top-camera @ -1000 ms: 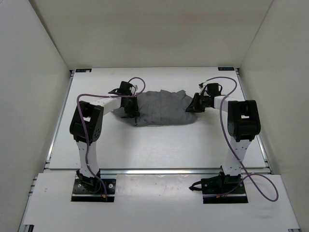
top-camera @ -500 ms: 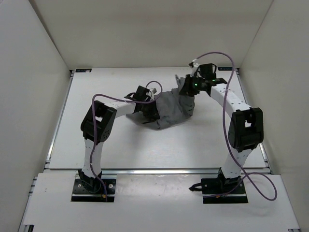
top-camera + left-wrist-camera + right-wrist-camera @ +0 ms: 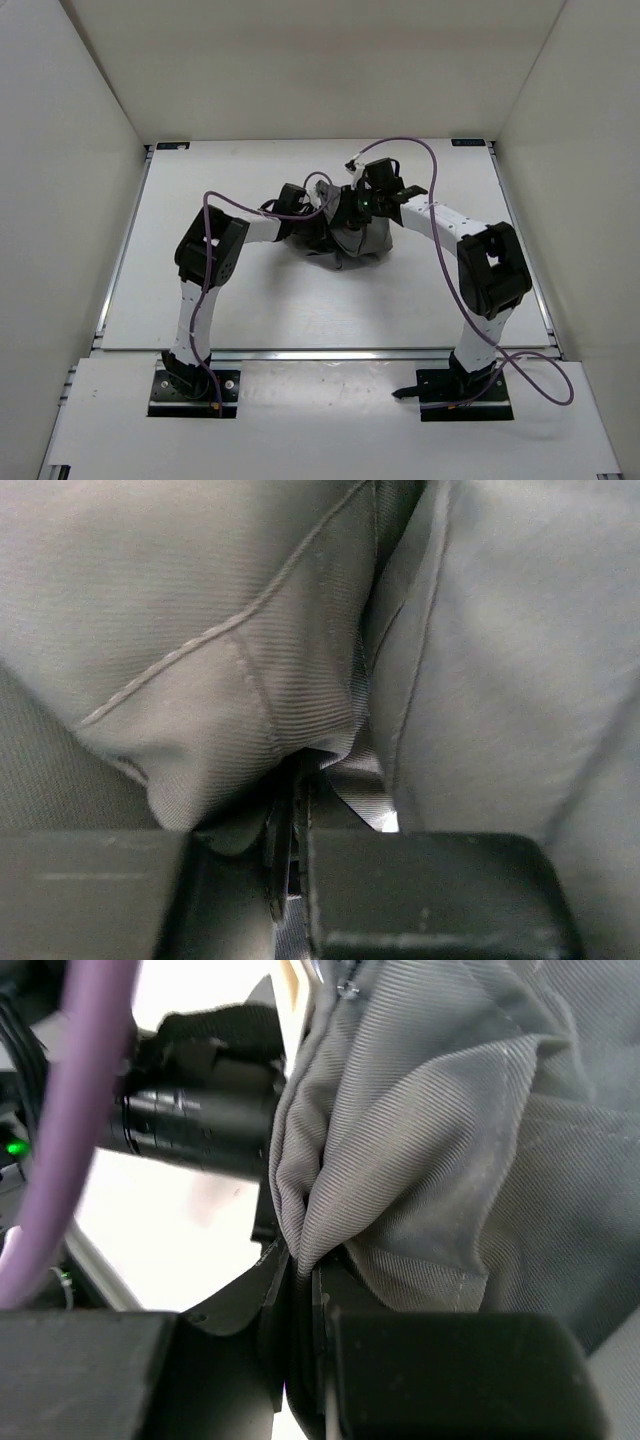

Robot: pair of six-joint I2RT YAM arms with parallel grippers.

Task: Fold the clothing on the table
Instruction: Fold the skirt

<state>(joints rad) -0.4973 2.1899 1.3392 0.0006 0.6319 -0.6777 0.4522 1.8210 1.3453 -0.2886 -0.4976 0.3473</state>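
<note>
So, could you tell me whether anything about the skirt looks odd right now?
The skirt is bunched into a crumpled heap, not lying flat, because the left gripper and right gripper each pinch fabric and nearly meet. Nothing looks damaged.

The white tubular left arm (image 3: 186, 318) and matching right arm (image 3: 480, 335) have chunky black joint housings (image 3: 212, 250) and black rectangular base plates (image 3: 190, 386). A glossy purple cable (image 3: 88, 1090) runs along each, and the fingers (image 3: 430, 895) of the left gripper (image 3: 295, 860) are matte black blocks.
</note>
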